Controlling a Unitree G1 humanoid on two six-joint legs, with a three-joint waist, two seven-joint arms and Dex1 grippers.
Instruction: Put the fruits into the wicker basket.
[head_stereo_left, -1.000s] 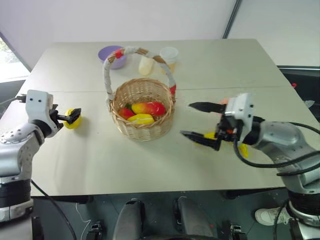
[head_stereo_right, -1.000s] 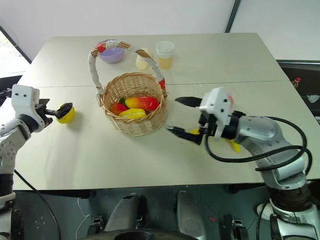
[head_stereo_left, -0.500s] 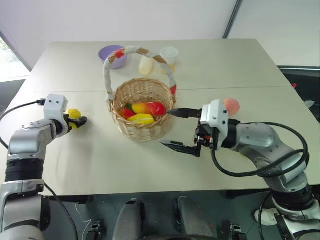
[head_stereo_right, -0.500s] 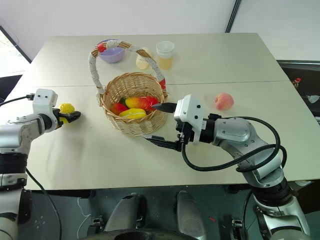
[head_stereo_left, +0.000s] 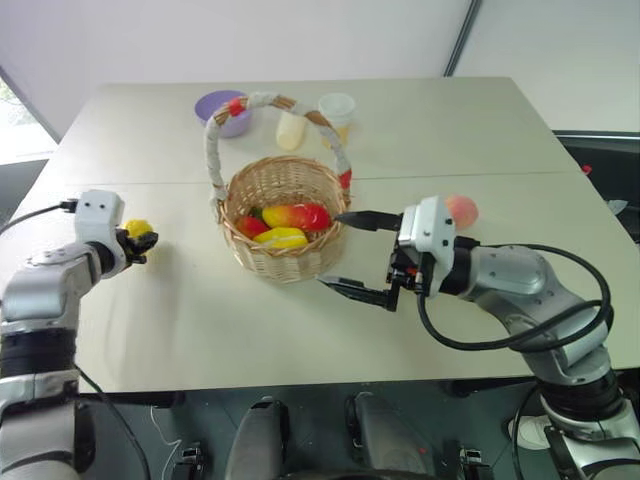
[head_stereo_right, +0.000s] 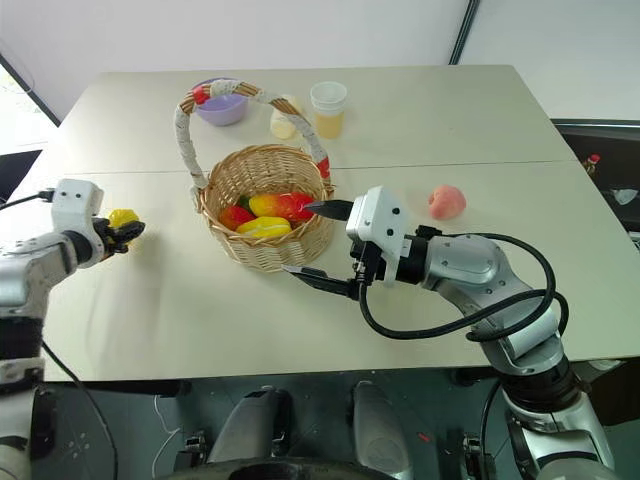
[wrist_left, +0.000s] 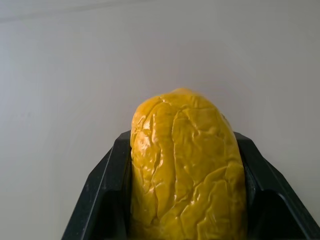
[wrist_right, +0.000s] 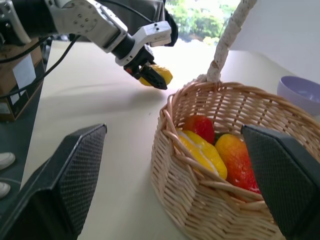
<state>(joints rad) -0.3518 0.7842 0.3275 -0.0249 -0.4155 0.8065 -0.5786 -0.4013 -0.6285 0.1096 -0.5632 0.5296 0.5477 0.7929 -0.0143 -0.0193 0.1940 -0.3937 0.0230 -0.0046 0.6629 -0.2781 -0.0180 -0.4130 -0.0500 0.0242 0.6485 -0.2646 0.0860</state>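
Observation:
My left gripper (head_stereo_left: 141, 241) is shut on the yellow lemon (wrist_left: 187, 165) just above the table, well left of the wicker basket (head_stereo_left: 285, 265). The basket holds several red, orange and yellow fruits (head_stereo_left: 295, 216). My right gripper (head_stereo_left: 331, 250) is open and empty, its fingers level and pointing at the basket's right wall. In the right wrist view the basket (wrist_right: 215, 210) lies between the two pads, with the lemon (wrist_right: 156, 74) held beyond it. A pink-orange peach (head_stereo_right: 447, 201) rests on the table behind my right forearm.
At the back of the table stand a small purple bowl (head_stereo_left: 222, 110), a pale cream oblong object (head_stereo_left: 290, 130) and a translucent cup (head_stereo_left: 338, 112). The basket's tall handle (head_stereo_left: 216, 150) arches over its left and rear side. Bare tabletop (head_stereo_left: 200, 320) lies in front.
My left gripper has shut on the lemon and drawn it slightly back. My right gripper has swung left to the basket's side, uncovering the peach.

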